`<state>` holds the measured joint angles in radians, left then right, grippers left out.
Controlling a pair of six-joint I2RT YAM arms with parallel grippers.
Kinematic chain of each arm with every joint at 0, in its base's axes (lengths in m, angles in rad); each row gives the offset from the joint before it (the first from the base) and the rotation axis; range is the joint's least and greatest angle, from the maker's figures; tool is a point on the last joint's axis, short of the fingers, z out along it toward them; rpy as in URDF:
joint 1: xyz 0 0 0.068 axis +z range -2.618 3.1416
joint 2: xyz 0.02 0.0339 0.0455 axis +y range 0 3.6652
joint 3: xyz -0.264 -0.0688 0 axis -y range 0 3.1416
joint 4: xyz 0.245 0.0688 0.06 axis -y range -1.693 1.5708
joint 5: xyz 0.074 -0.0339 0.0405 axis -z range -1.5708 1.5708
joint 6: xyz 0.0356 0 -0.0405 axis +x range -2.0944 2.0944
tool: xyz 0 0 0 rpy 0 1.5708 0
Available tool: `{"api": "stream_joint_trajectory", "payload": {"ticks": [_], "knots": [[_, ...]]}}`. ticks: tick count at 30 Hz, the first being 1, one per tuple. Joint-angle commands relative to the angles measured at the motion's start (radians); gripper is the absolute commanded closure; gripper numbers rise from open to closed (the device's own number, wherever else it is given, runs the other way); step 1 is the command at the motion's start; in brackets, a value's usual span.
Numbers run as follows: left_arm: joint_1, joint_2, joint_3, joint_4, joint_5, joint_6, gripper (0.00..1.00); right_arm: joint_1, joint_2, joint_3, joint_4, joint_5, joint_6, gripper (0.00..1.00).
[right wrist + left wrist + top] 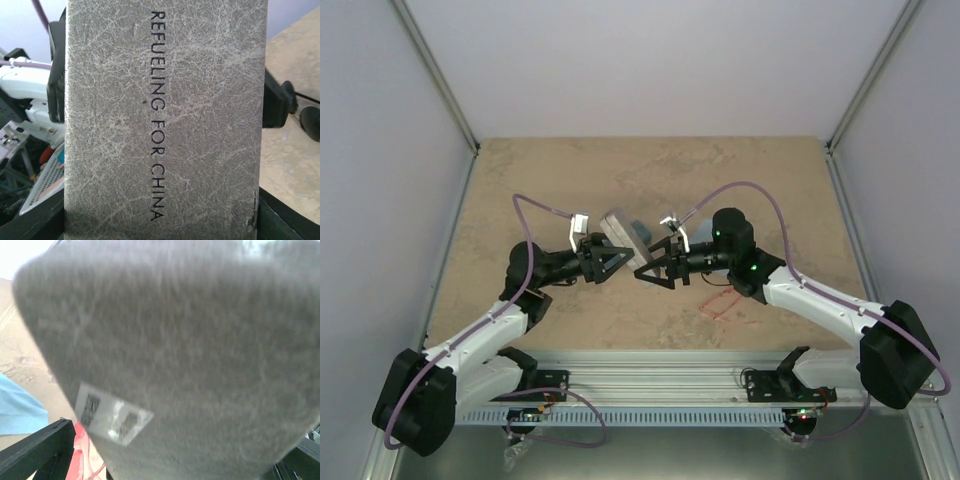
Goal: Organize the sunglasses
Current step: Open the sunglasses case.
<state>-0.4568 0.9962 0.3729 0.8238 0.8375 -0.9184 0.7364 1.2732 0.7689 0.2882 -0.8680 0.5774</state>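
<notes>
Right wrist, grey case (200, 125) reading "REFUELING FOR CHINA", sunglasses (310, 122) beyond

Beige marbled tabletop (650, 170) w/ plain grey walls (650, 60) around.

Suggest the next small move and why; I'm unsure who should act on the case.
Probably close the left claw on an edge of the grey case to open it: the right claw clamps the case between the arms, the left stands wide open right at it, and the red-framed glasses lie uncased on the table.
</notes>
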Motion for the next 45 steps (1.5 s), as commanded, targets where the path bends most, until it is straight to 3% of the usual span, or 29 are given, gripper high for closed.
{"api": "stream_joint_trajectory", "payload": {"ticks": [1,7,11,14,21,24,29,36,45], "knots": [[-0.005,-0.001,0.006,0.139,0.023,-0.031,0.02,0.003,-0.012,0.026,0.043,-0.112,-0.002,0.55],[-0.005,-0.016,-0.017,0.183,0.002,-0.019,0.23,0.002,-0.019,0.041,0.035,-0.120,0.004,0.53],[-0.005,-0.032,-0.039,0.239,-0.008,-0.029,0.34,0.003,-0.023,0.051,0.029,-0.106,0.019,0.38],[-0.004,-0.036,-0.038,0.251,0.002,-0.031,0.39,0.003,-0.025,0.064,0.019,-0.073,0.003,0.25],[-0.005,-0.024,-0.019,0.240,0.038,-0.029,0.43,0.024,0.006,0.149,-0.071,0.002,-0.129,0.21],[-0.004,-0.026,-0.017,0.234,0.048,-0.027,0.43,0.023,0.021,0.164,-0.072,-0.008,-0.141,0.26],[-0.005,-0.031,-0.012,0.237,0.059,-0.026,0.43,0.022,0.024,0.158,-0.043,-0.019,-0.100,0.47],[-0.005,-0.073,-0.026,0.272,0.063,-0.010,0.41,-0.016,-0.030,0.094,0.156,-0.040,0.086,0.54],[-0.005,-0.131,-0.034,0.337,0.080,-0.010,0.40,-0.070,-0.051,0.051,0.247,0.043,0.328,0.65]]}}
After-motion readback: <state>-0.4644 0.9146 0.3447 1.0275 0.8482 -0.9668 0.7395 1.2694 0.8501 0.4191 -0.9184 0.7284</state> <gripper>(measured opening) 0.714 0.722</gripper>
